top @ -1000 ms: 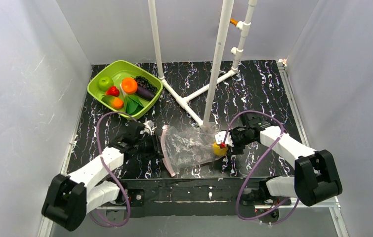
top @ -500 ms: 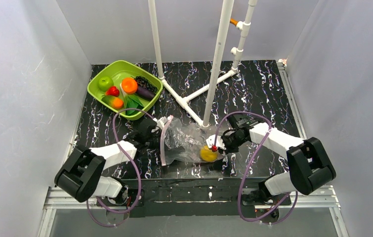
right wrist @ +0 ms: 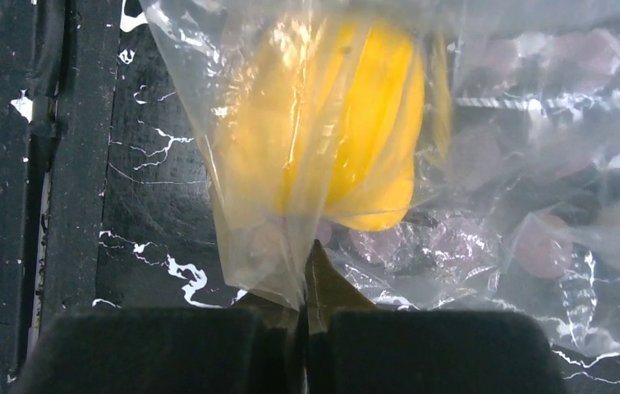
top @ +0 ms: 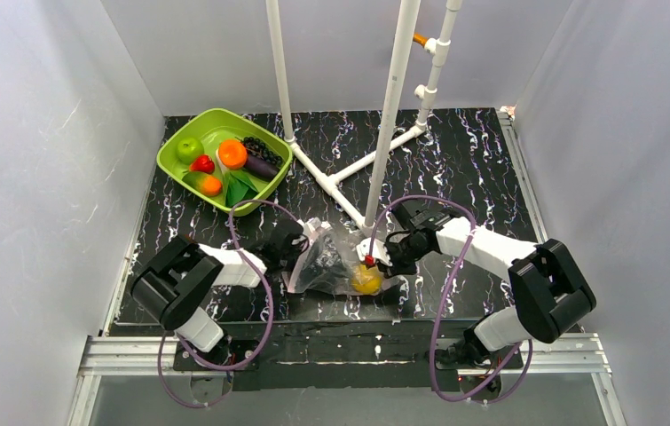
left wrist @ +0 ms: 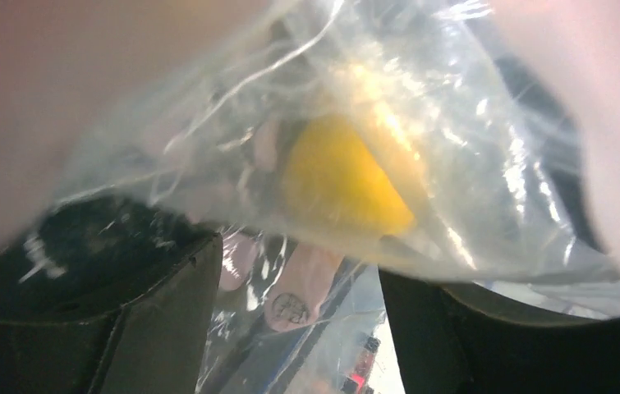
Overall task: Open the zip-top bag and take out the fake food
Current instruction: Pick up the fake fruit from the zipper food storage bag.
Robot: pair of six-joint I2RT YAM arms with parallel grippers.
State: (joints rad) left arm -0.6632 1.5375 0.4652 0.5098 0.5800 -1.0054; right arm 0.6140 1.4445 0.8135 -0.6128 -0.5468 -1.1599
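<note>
A lime-green tray (top: 171,158) sits upper left, with a white pipe stand (top: 384,133) just to its right. Lower centre, the zip-top bag (top: 331,262) lies left-right, mouth toward the spread left pincer (left wrist: 298,279). The right pincer (right wrist: 310,320) pinches its end beside the lemon (top: 366,280).

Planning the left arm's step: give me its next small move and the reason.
Probably ease the left gripper forward and close on the yellow lemon. Its jaws stand open facing the lemon, which lies inside the zip-top bag, while the right gripper pinches the bag's film, anchoring it. Whether film lies between them I cannot tell.
</note>
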